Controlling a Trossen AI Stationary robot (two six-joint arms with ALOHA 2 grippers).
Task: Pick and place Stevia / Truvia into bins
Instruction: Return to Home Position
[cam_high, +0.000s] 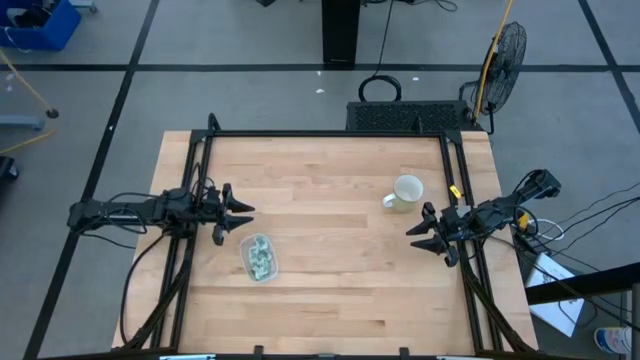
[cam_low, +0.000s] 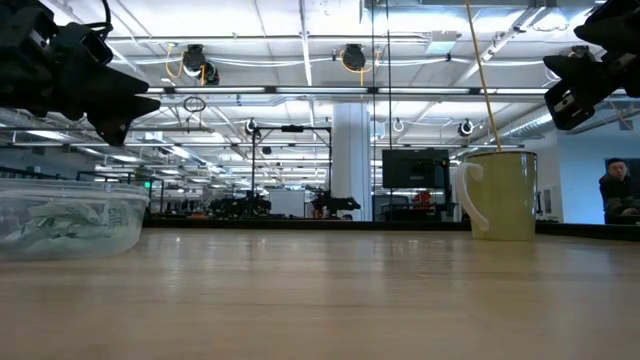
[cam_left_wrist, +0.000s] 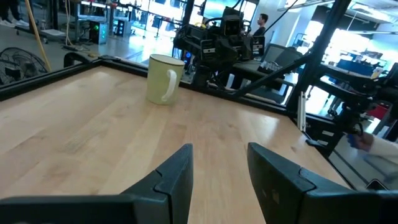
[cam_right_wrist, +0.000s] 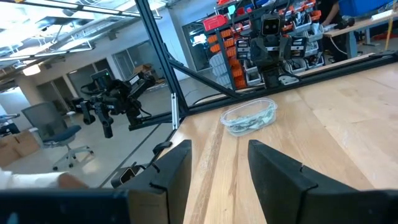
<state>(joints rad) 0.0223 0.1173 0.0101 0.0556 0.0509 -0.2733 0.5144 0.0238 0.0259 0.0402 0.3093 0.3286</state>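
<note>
The clear plastic bin (cam_high: 259, 257) stands on its base on the table's left half, with pale green and white Stevia packets (cam_high: 261, 262) lying inside it. It also shows in the low view (cam_low: 68, 218) and the right wrist view (cam_right_wrist: 249, 116). My left gripper (cam_high: 240, 222) hovers open above the table just beyond the bin's far end, near the left edge. My right gripper (cam_high: 424, 236) hovers open near the right edge, below the pale yellow-green mug. Both hold nothing. In the wrist views the left gripper (cam_left_wrist: 219, 168) and right gripper (cam_right_wrist: 219, 163) show bare gaps.
A pale yellow-green mug (cam_high: 405, 191) with a handle stands upright on the table's right half, seen also in the low view (cam_low: 497, 194) and left wrist view (cam_left_wrist: 163, 78). A black frame (cam_high: 330, 134) runs along the table's far and side edges. Bare wood lies between the arms.
</note>
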